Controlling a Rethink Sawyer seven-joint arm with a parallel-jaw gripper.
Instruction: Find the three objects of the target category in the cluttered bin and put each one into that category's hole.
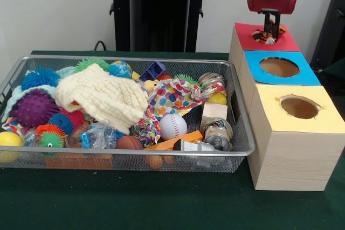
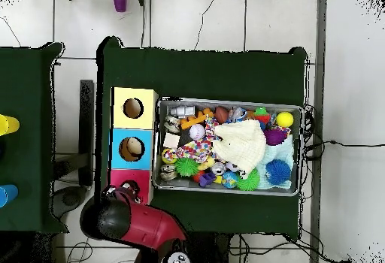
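Note:
The wire-mesh bin [image 1: 237, 152] lies on the green table, packed with toys; it also shows in the overhead view [image 2: 301, 149]. The red-topped box [image 1: 245, 40] is the far one of three boxes to the right of the bin. My gripper [image 1: 272, 29] hangs straight down over its round hole [image 1: 260, 35], with its tip at the hole's rim. Something orange and white shows in the hole by the tip. In the overhead view my red arm [image 2: 143, 226] covers much of the red box [image 2: 135, 176], and the gripper is hidden under it.
The blue-topped box [image 1: 307, 74] and the yellow-topped box [image 1: 323, 114] stand nearer the camera. The bin holds a cream knitted cloth [image 1: 102, 98], a spotted cloth [image 1: 175, 98], a baseball [image 1: 172, 126], spiky balls [image 1: 33, 107], cans [image 1: 218, 133] and a blue block [image 1: 152, 70].

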